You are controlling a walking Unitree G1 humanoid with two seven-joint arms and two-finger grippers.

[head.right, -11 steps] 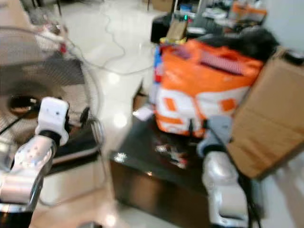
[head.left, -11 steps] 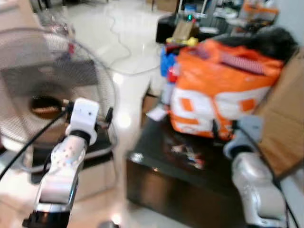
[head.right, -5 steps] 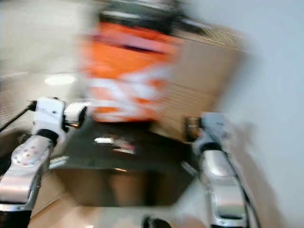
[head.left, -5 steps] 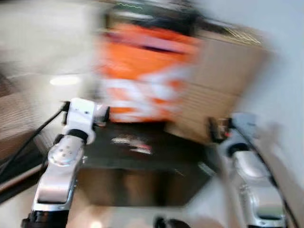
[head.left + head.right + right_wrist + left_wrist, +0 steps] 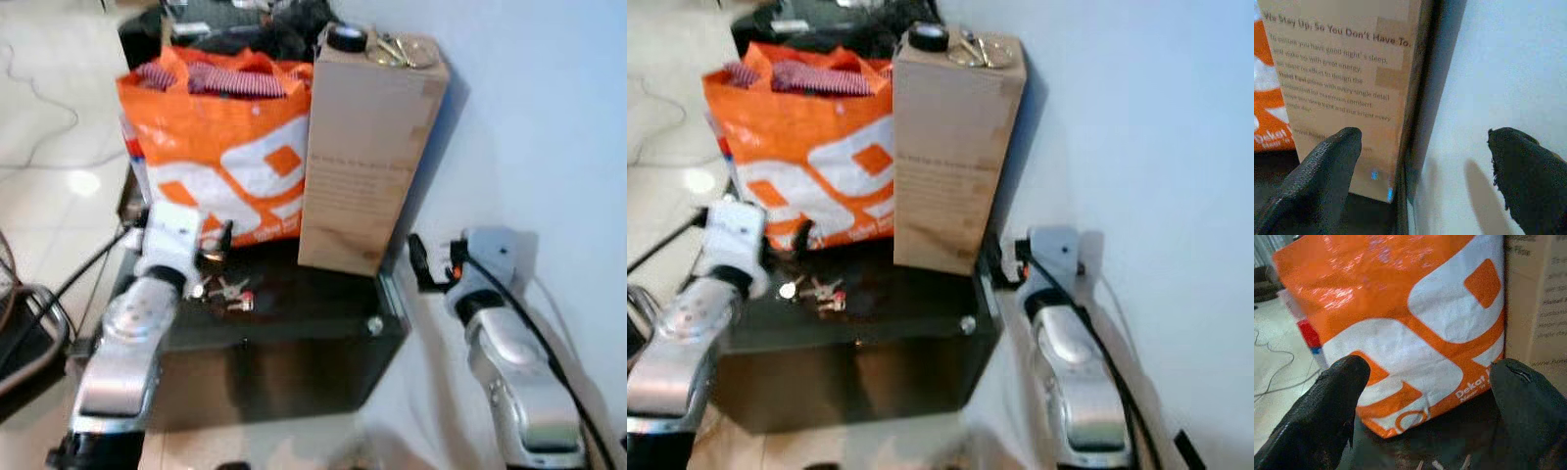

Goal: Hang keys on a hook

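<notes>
Lying on a dark low surface: a small bunch of keys, near its left front, just beside the left end effector. Hovering close above the keys, fingers spread wide apart, gripping nothing. Standing behind the keys: an orange and white bag, and touching its right side a tall cardboard box, with what may be metal bits on top. Reaching forward on the right, beside a pale wall: the right end effector, fingers likewise spread apart and empty.
</notes>
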